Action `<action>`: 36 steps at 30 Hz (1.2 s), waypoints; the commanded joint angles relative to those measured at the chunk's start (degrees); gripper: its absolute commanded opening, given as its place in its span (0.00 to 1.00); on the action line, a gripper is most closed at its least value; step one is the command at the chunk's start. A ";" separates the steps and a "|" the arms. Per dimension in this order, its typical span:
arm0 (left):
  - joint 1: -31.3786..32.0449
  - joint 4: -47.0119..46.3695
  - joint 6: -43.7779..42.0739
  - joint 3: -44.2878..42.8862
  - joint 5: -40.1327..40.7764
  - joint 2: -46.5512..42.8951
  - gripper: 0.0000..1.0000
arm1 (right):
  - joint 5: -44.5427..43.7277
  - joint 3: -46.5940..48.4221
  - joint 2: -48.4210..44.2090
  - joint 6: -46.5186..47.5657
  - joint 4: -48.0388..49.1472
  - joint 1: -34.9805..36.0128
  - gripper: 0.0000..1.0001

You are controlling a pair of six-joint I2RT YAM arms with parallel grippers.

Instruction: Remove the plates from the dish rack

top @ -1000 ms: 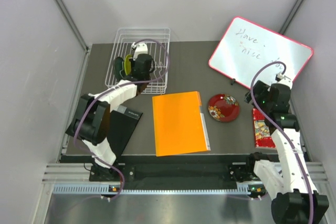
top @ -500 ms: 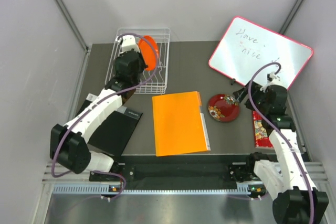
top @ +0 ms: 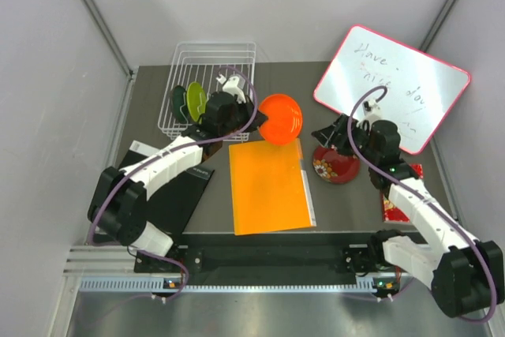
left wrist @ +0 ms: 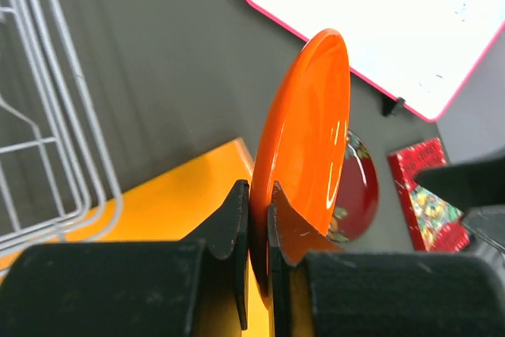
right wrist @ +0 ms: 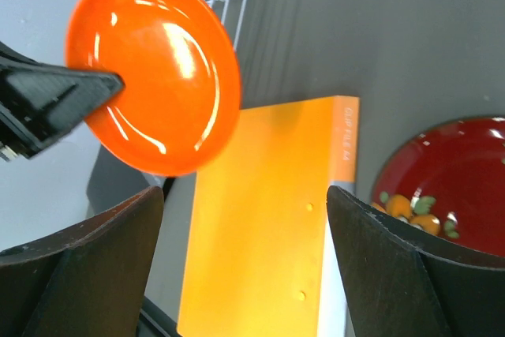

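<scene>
My left gripper [top: 257, 125] is shut on the rim of the plain orange plate [top: 280, 118] and holds it in the air, right of the white wire dish rack [top: 213, 46] and above the far edge of the orange folder. In the left wrist view the fingers [left wrist: 241, 219] pinch the plate's edge [left wrist: 308, 132]. The lime green plate [top: 196, 101] and dark teal plate [top: 180, 103] stand in the rack. The dark red patterned plate [top: 338, 167] lies on the table. My right gripper [top: 327, 133] is open and empty above it, facing the orange plate [right wrist: 154, 69].
An orange folder [top: 268, 183] lies mid-table. A pink-framed whiteboard [top: 390, 84] leans at the back right. A black notebook [top: 177, 191] lies at the left. A red patterned packet [top: 394, 199] lies at the right, beside my right arm.
My left gripper has lifted the orange plate out of the rack and carried it right. My right arm has swung left over the dark red plate, towards the orange plate.
</scene>
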State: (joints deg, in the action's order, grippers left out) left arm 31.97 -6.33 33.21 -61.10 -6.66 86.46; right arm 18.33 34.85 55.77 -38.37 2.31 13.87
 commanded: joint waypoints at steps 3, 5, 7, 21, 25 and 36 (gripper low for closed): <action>2.57 -8.52 4.23 0.19 -6.79 0.03 0.00 | 1.97 -0.31 4.95 -3.90 12.19 1.34 0.82; 3.19 -10.71 5.72 1.24 -8.98 0.12 0.00 | 2.33 -0.40 5.93 -4.26 13.50 1.34 0.82; 3.37 -13.79 7.47 1.95 -11.61 0.29 0.00 | 3.11 -0.57 7.33 -4.69 14.56 1.42 0.81; 4.33 -19.43 9.24 3.45 -17.24 4.68 0.19 | 6.99 -5.40 9.19 -7.34 23.72 0.11 0.00; 4.16 -13.81 3.72 2.04 -13.40 4.43 0.61 | -0.02 -6.81 3.66 -5.14 12.92 -5.24 0.00; 4.07 0.96 -15.10 -1.04 21.13 -2.60 0.86 | -8.83 -8.22 -1.81 5.15 -8.37 -18.96 0.00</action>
State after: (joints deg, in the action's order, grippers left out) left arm 36.32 -8.36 26.26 -59.22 -1.43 88.23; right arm 12.03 26.26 53.39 -37.34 -1.28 -4.21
